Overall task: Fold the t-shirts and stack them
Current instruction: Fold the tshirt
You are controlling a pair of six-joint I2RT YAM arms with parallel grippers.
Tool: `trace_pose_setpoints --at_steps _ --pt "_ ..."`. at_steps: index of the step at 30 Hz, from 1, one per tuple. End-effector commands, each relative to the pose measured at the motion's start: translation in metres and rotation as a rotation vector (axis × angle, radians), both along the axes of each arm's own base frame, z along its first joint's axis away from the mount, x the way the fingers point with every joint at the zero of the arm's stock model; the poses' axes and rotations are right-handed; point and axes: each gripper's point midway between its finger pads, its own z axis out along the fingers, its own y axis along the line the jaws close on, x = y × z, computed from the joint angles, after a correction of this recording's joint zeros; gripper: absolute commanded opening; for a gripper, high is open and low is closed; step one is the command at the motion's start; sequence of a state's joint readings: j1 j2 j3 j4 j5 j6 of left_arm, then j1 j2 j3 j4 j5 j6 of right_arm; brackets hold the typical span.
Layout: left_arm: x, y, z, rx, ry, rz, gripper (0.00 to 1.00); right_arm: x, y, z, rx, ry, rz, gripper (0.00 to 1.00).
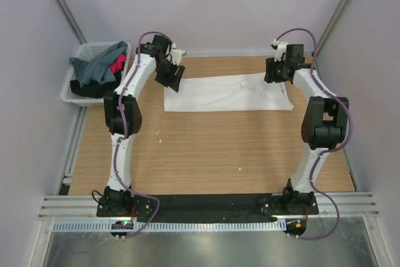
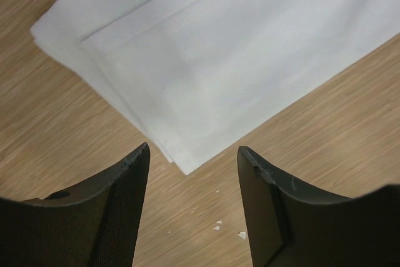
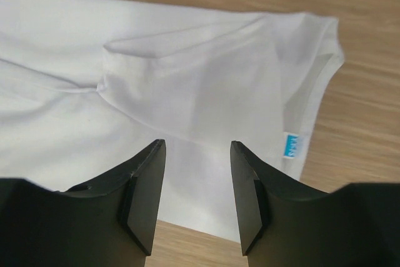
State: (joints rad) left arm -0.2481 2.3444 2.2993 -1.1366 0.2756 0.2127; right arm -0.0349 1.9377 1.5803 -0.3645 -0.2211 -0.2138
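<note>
Where they hang tilted down over the white t-shirt (image 1: pixel 228 94), left fingers (image 2: pixel 122 214) and right fingers (image 3: pixel 140 192) gape empty

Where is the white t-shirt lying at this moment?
In the top view, the white t-shirt lies flat on the far half of the table, between the left gripper and the right gripper, right of the basket.

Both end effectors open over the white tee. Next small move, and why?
Probably lower the left end effector onto the near corner of the white t-shirt and close. The shirt lies flat as a long folded strip, and that corner sits just ahead of the open jaws. The right end effector hovers open near the neck label. A crosswise fold looks due.
</note>
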Motion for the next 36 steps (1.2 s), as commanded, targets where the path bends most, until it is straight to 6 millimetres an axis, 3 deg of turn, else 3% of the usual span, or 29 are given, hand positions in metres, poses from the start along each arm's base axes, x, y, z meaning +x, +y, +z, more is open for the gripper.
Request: trace_pose_setpoints --at_steps 1,8,19,20,22,23,25,26,27,28,32,36 --pt "-0.009 -0.033 -0.005 -0.065 0.023 -0.069 0.6 -0.012 0.016 -0.036 0.15 0.123 -0.083 0.52" --pt "-0.002 -0.038 -0.046 -0.06 0.093 -0.047 0.6 -0.013 0.014 -0.076 0.116 0.21 -0.098 0.54" --pt "-0.03 -0.026 -0.092 -0.005 0.25 0.005 0.64 0.01 0.012 -0.111 0.042 0.239 -0.109 0.55" --pt "-0.035 -0.026 -0.092 -0.004 0.265 0.009 0.64 0.012 0.011 -0.12 0.036 0.251 -0.113 0.55" --pt "-0.056 -0.025 -0.1 0.008 0.324 0.008 0.65 0.024 0.01 -0.12 0.037 0.234 -0.115 0.55" --pt "-0.062 -0.029 -0.093 0.005 0.321 -0.003 0.67 0.031 0.027 -0.124 0.035 0.23 -0.085 0.56" --pt "-0.086 -0.029 -0.098 0.024 0.371 -0.015 0.67 0.039 0.032 -0.128 0.034 0.23 -0.073 0.56" --pt "-0.091 -0.031 -0.086 0.021 0.355 -0.023 0.67 0.047 0.037 -0.133 0.035 0.226 -0.064 0.56" --pt "-0.111 -0.035 -0.092 0.038 0.394 -0.041 0.67 0.051 0.04 -0.135 0.035 0.221 -0.061 0.56" --pt "-0.118 -0.035 -0.09 0.053 0.393 -0.052 0.68 0.055 0.044 -0.137 0.036 0.215 -0.055 0.56" --pt "-0.154 -0.051 -0.074 0.093 0.392 -0.112 0.68 0.073 0.07 -0.13 0.036 0.165 -0.009 0.58" --pt "-0.179 -0.065 -0.069 0.13 0.375 -0.153 0.68 0.076 0.095 -0.129 -0.033 0.168 0.08 0.59"
